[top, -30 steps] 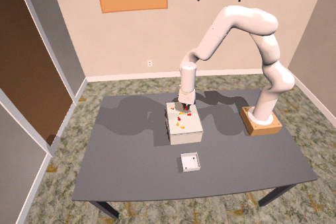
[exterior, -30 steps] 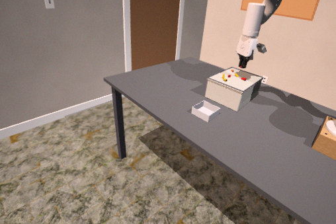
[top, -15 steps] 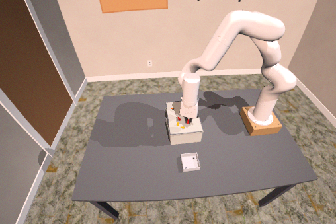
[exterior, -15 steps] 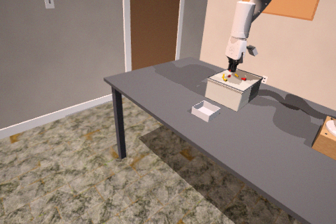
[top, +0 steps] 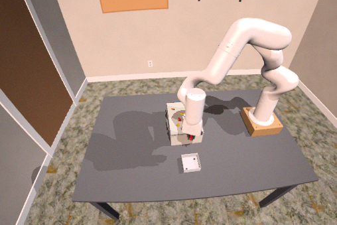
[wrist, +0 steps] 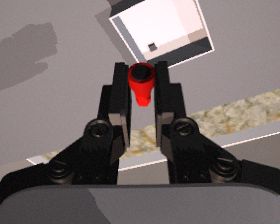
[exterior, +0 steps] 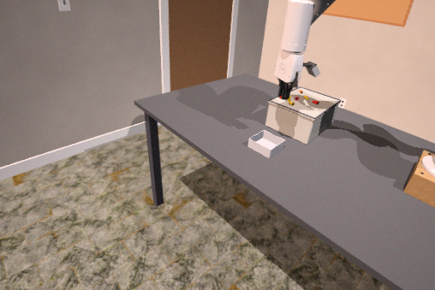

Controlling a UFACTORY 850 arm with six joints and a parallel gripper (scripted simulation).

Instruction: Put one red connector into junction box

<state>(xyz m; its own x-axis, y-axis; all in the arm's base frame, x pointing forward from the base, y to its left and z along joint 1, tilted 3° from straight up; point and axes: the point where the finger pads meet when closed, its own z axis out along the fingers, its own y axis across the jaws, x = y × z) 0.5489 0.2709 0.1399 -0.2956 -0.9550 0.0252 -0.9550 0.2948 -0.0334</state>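
My gripper (wrist: pixel 142 80) (top: pixel 191 135) (exterior: pixel 284 91) is shut on a red connector (wrist: pixel 141 84) (top: pixel 190 137). It hangs over the front edge of the cream tool case (top: pixel 173 130) (exterior: pixel 294 123), on the side towards the box. The open white junction box (wrist: pixel 191 48) (top: pixel 192 170) (exterior: pixel 265 148) sits on the table just in front of the case; in the wrist view it lies ahead of the fingertips and looks empty. Another red connector (top: pixel 179 119) (exterior: pixel 315 102), a yellow one (top: pixel 178 125) (exterior: pixel 291 102) and an orange one (top: pixel 182 113) (exterior: pixel 306 97) lie loose on the lid.
The arm's wooden base block (top: pixel 262 125) (exterior: pixel 421 177) stands at the right of the dark grey table (top: pixel 133 157) (exterior: pixel 223 121). The arm reaches over the case from the right. The table's front edge shows behind the fingers in the wrist view.
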